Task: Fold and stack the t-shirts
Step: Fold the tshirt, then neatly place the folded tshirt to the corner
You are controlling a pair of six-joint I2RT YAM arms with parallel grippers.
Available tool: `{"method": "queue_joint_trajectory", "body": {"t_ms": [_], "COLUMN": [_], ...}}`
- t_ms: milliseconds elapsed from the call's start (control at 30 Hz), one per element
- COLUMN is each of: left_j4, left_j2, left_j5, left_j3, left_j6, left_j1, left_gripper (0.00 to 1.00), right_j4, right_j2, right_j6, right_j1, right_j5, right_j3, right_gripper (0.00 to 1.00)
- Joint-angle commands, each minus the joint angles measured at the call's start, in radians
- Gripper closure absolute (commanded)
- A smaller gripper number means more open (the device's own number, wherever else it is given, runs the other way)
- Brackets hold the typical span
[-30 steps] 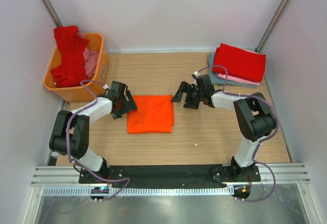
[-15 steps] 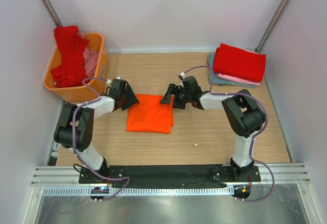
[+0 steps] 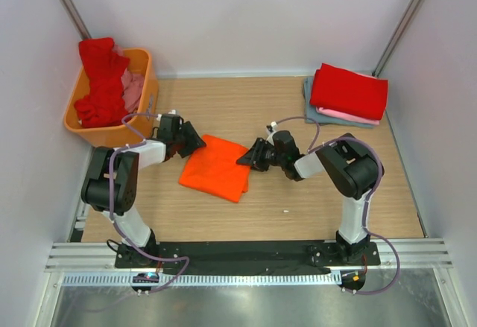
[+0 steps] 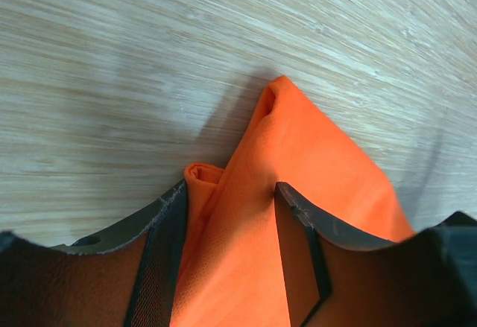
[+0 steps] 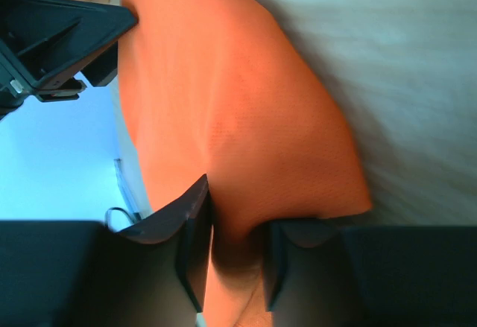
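From above, a folded orange t-shirt lies mid-worktop. An orange basket at far left holds a red shirt and a pink shirt, and a stack of folded shirts sits far right. The wrist views show the left end effector and right end effector each half closed, around the orange cloth.

Left gripper half open, right gripper clamped, arms low
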Motion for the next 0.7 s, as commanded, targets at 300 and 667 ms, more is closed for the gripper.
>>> {"method": "queue_joint_trajectory", "body": {"t_ms": [300,667], "left_j4": [-0.255,-0.776], "left_j2": [-0.143,-0.556], "left_j5": [0.008,-0.078], "left_j3": [-0.041,0.135], "left_j6": [0.044,0.15], "left_j1": [-0.028,-0.036], "left_gripper": [0.15,0.09], "right_j4": [0.091,-0.603], "right_j2": [-0.043,-0.264], "right_j6": [0.093,-0.194], "right_j1": [0.018,-0.007], "right_j5": [0.0,0.129], "right_j3": [-0.068,0.264], "right_gripper": [0.99,0.99]}}
